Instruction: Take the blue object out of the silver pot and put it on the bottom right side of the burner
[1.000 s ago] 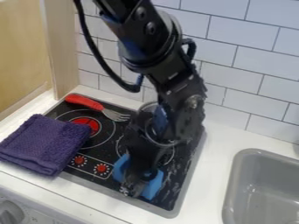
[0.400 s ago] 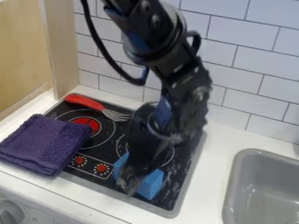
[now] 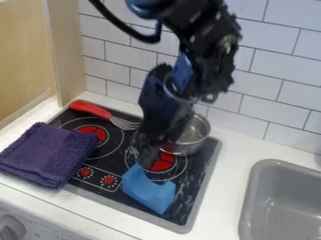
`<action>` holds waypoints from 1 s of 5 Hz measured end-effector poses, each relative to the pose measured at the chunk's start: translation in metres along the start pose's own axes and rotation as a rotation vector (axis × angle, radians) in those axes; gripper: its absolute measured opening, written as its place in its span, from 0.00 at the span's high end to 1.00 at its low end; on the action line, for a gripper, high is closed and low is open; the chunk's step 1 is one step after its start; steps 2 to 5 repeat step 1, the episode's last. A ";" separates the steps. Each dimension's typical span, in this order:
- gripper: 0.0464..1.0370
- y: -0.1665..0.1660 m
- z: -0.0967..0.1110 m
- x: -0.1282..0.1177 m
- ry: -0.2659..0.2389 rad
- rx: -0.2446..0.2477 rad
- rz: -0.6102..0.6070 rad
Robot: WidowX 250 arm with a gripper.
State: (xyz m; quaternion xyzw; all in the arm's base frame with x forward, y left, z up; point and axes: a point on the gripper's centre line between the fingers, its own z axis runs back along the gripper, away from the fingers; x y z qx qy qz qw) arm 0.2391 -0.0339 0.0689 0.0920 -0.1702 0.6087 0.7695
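The blurred gripper [image 3: 148, 158], whether released or clenched I cannot tell, hangs by the blue object [image 3: 150, 190], partly hiding the silver pot [image 3: 194, 135].

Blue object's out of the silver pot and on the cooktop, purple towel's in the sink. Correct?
Towel's wrong: camera view shows the purple towel lying partly on the cooktop, partly on the counter. Blue object is out of the silver pot, on the cooktop.

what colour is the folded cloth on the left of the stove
The folded cloth is dark purple, seen best in the camera view.
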 end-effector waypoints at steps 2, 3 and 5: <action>0.04 -0.008 0.012 0.011 0.006 -0.053 -0.018; 0.04 -0.008 0.012 0.011 0.006 -0.053 -0.018; 0.04 -0.008 0.012 0.011 0.006 -0.053 -0.018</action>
